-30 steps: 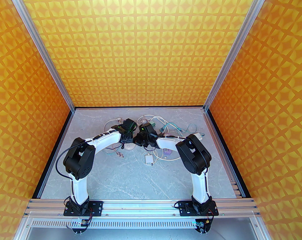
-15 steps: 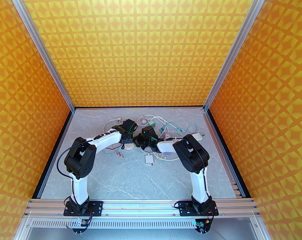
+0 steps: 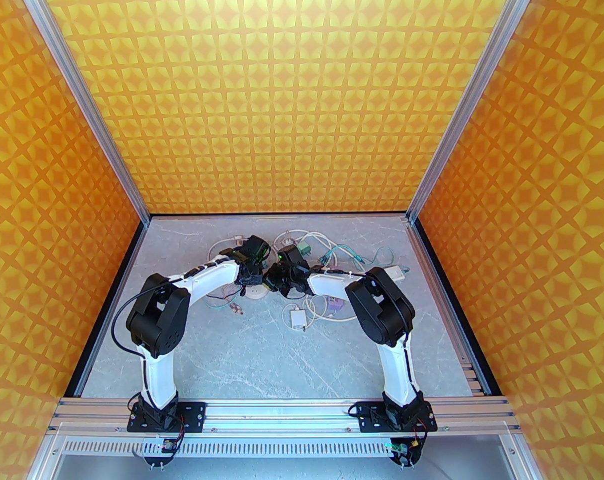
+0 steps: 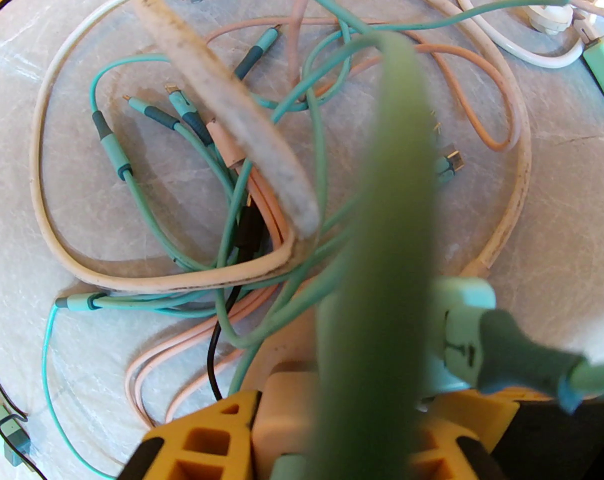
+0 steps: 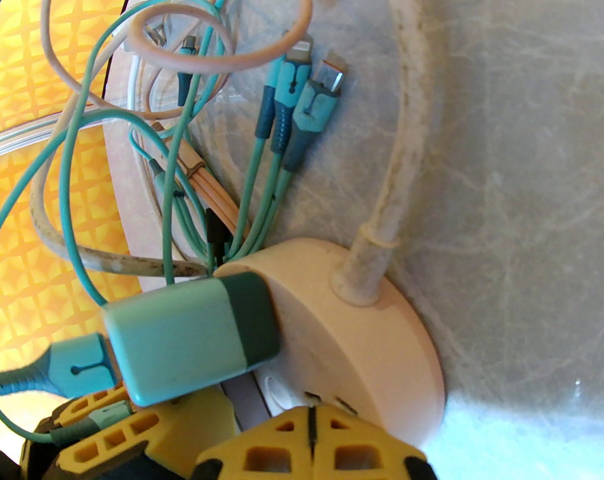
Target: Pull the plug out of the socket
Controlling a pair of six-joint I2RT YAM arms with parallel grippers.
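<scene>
The mint plug (image 5: 181, 338), dark end inward, is seated in the round cream socket (image 5: 377, 328).

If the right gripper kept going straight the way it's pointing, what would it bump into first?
The round beige socket. The right gripper is shut, its tips right against the socket's face beside the teal plug. It looks to be touching, though depth is hard to judge.

Plug (image 5: 181, 338) mint with dark-green end, socket (image 5: 382, 318) cream, cables (image 5: 309, 113) teal and peach, table (image 5: 522, 168) grey marble, walls (image 3: 302, 93) orange-yellow star pattern.
</scene>
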